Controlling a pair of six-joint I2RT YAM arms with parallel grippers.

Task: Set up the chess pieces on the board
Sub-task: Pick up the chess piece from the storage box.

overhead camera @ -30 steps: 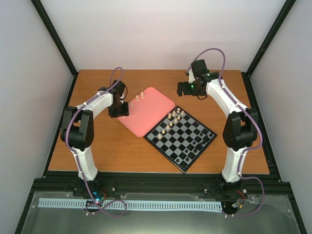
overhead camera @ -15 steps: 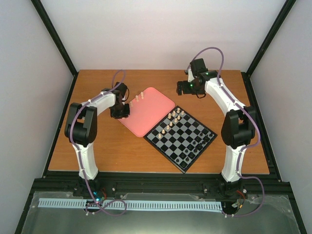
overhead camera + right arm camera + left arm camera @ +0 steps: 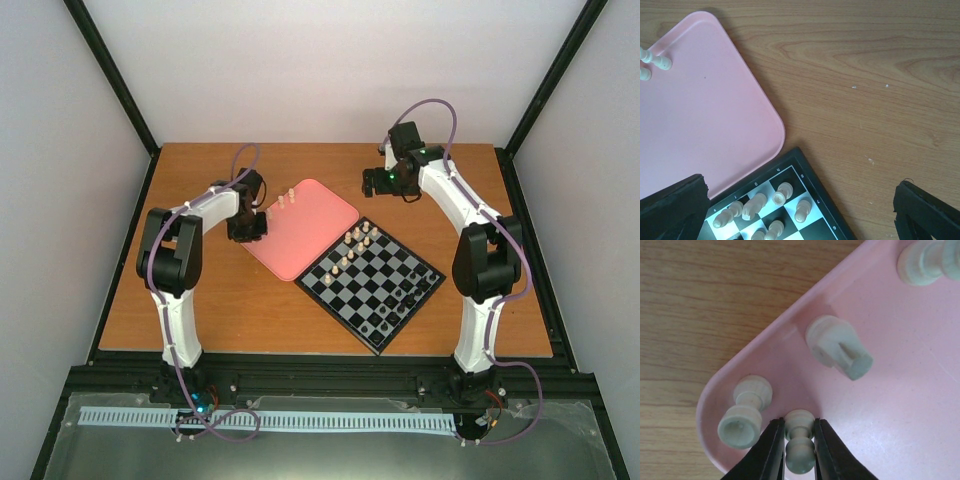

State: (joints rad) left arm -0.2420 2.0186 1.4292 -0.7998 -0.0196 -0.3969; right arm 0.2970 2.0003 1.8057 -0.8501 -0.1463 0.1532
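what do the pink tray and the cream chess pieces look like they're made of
Pink tray: probably moulded plastic, matte, uniform colour, rounded raised rim. Cream chess pieces: smooth, even-coloured, no grain showing, so likely plastic; painted wood not excluded.

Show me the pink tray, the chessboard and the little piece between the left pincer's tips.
pink tray [image 3: 305,235], top view, bare middle.
chessboard [image 3: 362,285], top view, bare central squares.
cream piece [image 3: 799,435], left wrist view, its narrow waist.

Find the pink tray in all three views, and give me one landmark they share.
Top external: pink tray sits left of centre, between the two arms.
Left wrist: pink tray fills the right side and the bottom.
Right wrist: pink tray fills the upper left.
Shared landmark: the wooden table under it.
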